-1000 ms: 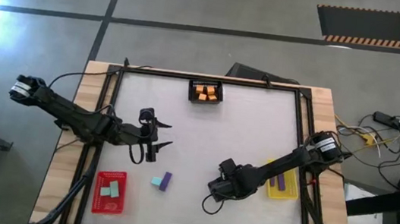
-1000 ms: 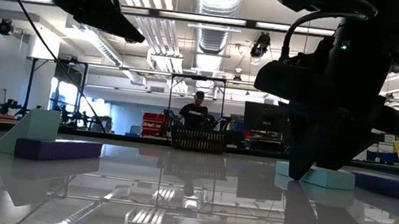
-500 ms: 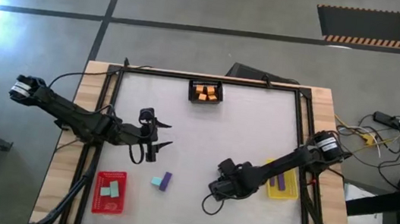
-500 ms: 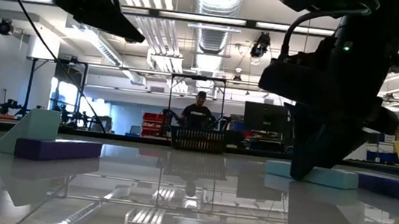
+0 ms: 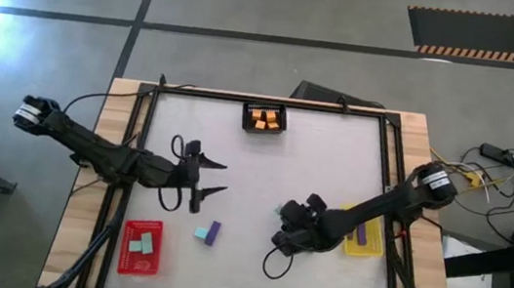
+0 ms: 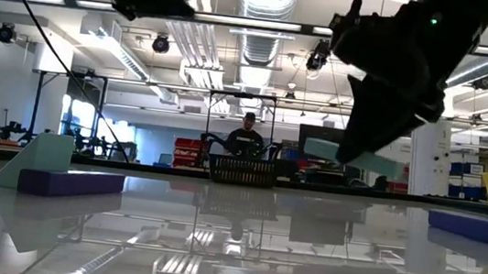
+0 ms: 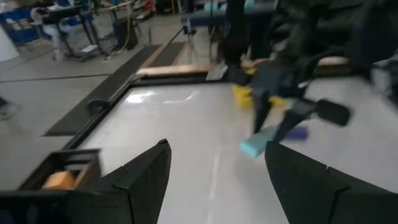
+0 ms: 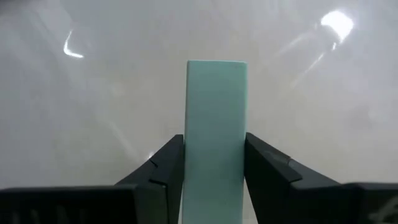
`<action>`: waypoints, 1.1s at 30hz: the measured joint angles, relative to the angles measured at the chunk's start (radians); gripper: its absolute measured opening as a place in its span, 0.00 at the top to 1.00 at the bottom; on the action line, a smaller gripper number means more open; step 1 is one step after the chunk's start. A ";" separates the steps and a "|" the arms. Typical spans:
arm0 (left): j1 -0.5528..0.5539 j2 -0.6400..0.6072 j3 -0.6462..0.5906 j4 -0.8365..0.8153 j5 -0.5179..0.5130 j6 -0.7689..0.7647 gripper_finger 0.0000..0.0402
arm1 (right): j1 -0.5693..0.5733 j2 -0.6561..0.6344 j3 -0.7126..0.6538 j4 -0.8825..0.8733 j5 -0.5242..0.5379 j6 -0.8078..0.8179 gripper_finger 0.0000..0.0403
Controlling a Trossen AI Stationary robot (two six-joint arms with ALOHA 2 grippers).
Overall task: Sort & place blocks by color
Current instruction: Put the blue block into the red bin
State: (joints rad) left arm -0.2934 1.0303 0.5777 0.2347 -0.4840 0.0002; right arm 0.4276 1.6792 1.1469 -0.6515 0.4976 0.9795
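My right gripper [image 5: 282, 228] is over the table's middle, shut on a long teal block [image 8: 216, 124], which also shows in the low view [image 6: 345, 155] and the left wrist view [image 7: 260, 142]. My left gripper [image 5: 213, 178] hovers open left of centre, its fingers [image 7: 140, 177] wide apart and touching nothing. A teal cube [image 5: 200, 234] and a purple block [image 5: 214, 231] lie side by side on the table near the front. Two teal blocks [image 5: 141, 244] lie in the red tray, orange blocks [image 5: 265, 118] in the black tray, and a purple block [image 5: 360, 233] in the yellow tray. My right gripper pinches the teal block between its two fingers [image 8: 165, 168] on the block's long side faces, near the middle of its length. The block sticks out both ahead of the fingertips and behind them. The fingers slant down from above. The block is lifted clear of the table.
The red tray [image 5: 138, 260] sits at the near left, the black tray [image 5: 264, 129] at the far edge's middle, the yellow tray [image 5: 369, 244] at the right. A dark frame borders the table [image 5: 272, 104]. A person stands in the room beyond [image 6: 244, 137].
My right gripper has risen and drawn a little toward the far right, lifting the teal block from the tabletop clear into the air. My left gripper has risen slightly and shifted a little toward the right, still open.
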 joint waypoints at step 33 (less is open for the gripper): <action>-0.074 0.472 0.056 0.765 0.003 -0.116 0.39 | -0.208 -0.433 -0.540 1.436 -0.278 -0.939 0.69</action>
State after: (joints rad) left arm -0.3671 1.5024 0.6341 0.9995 -0.4807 -0.1161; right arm 0.2195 1.2457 0.6066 0.7845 0.2197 0.0405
